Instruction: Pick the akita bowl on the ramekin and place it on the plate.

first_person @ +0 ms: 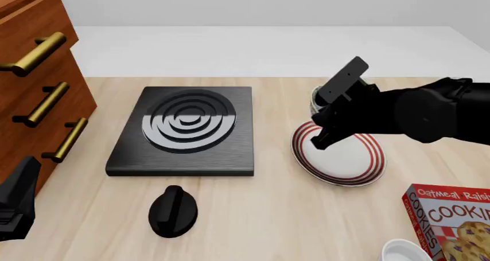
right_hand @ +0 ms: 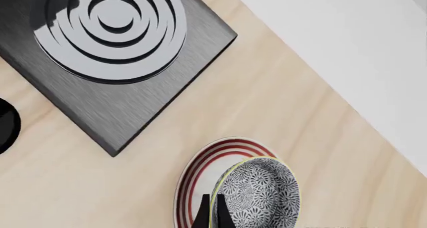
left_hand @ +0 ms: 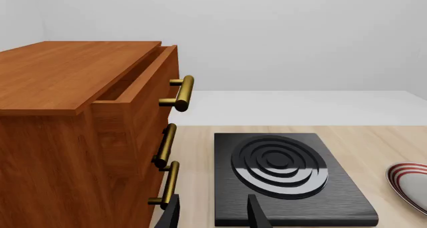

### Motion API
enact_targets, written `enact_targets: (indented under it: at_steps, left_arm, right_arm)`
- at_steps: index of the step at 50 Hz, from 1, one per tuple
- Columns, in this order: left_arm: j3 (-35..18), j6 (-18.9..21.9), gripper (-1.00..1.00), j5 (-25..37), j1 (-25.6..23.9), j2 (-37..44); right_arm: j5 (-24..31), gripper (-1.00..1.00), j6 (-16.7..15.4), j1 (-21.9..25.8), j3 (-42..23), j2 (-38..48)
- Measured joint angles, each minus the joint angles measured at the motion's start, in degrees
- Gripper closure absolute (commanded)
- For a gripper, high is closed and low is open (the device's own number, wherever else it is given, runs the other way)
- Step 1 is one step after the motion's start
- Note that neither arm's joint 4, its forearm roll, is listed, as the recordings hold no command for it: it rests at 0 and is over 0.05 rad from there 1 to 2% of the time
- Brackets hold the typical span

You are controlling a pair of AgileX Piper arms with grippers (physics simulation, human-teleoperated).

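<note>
In the right wrist view the akita bowl [right_hand: 259, 193], speckled dark grey and white with a pale rim, hangs over the red-ringed plate [right_hand: 197, 175]. My right gripper [right_hand: 213, 210] is shut on the bowl's rim, one finger on each side. In the front view the right arm covers the bowl, and the gripper [first_person: 320, 137] is above the plate [first_person: 348, 160]. A plain white ramekin [first_person: 402, 252] sits at the near right edge. My left gripper [left_hand: 213, 215] is open with nothing in it, low beside the cabinet.
A black stove plate [first_person: 187, 129] lies left of the plate, with a black knob [first_person: 173, 210] in front of it. A wooden cabinet [first_person: 34, 77] with brass handles stands at the left. A cookie box [first_person: 451, 218] lies near right. A small pale-rimmed dish [first_person: 315, 99] peeks from behind the right arm.
</note>
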Motion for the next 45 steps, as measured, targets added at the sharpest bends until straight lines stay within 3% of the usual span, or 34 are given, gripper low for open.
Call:
enact_targets:
  at_steps: [45]
  left_arm:
    - [0.0, 0.0, -1.0, 0.0, 0.0, 0.0]
  right_arm:
    - [-4.8, 1.0, 0.8, -3.9, -0.1, 6.8]
